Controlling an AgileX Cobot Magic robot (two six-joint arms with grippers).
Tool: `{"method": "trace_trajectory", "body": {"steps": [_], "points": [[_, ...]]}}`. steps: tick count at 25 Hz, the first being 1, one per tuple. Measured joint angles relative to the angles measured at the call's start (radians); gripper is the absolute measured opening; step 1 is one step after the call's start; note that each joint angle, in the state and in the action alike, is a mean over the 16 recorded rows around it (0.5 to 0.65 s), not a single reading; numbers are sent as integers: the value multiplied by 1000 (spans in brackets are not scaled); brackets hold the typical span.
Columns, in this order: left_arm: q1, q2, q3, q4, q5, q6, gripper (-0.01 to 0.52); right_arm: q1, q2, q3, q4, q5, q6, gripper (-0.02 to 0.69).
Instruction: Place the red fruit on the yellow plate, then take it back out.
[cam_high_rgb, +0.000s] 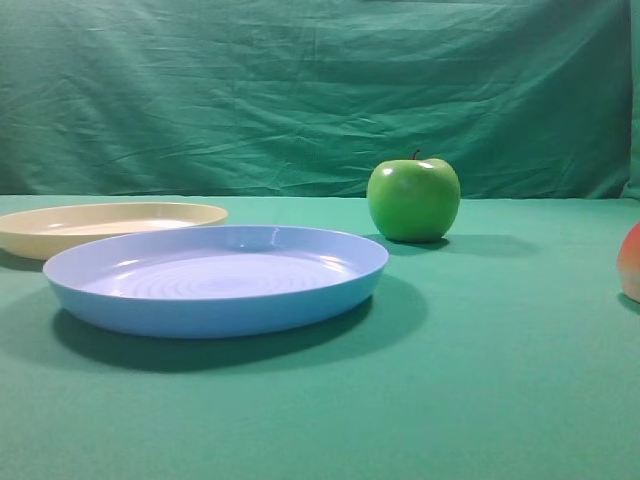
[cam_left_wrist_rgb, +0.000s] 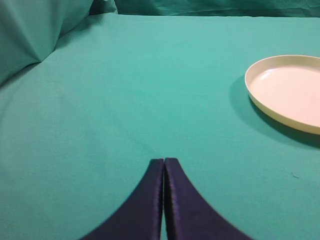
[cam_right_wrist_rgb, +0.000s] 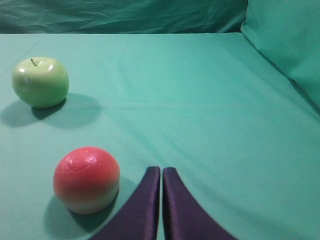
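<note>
While the red fruit (cam_right_wrist_rgb: 86, 179) sits on the green surface (cam_right_wrist_rgb: 210, 120), I see it best from my right wrist view: round, smooth, red on top and fading to pale peach at the bottom, with its shadow falling to the lower left. It lies just beside my right jaws (cam_right_wrist_rgb: 161, 172), a little to their left, and I am not touching it. Those jaws are pressed together, the two dark fingers meeting along a thin seam with nothing between them. In the high view only a sliver of the fruit (cam_high_rgb: 630, 262) shows at the right edge of the picture.

Farther back and to the left in my right wrist view stands the green apple (cam_right_wrist_rgb: 40, 81), shiny, with a short stem, well apart from the red fruit. In the high view it (cam_high_rgb: 413, 199) rests upright behind and to the right of the light blue plate (cam_high_rgb: 215, 310).

That yellow plate (cam_high_rgb: 40, 238), shallow and pale cream, lies on the surface at the left of the high view, behind the blue one; the blue rim overlaps it in the picture, and I cannot tell whether the two touch. Nothing lies in the yellow plate. From my left wrist view the same plate (cam_left_wrist_rgb: 260, 100) appears at the right edge, well apart from my left jaws (cam_left_wrist_rgb: 164, 162), which are likewise pressed together and hold nothing, over bare green cloth. A wrinkled green backdrop (cam_high_rgb: 300, 90) hangs behind it all.
</note>
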Motion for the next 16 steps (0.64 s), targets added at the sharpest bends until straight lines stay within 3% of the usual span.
{"method": "trace_trajectory", "body": {"steps": [16], "points": [[0,0,0,0,0,0,0,0,0,0,0,0,0,0]]}}
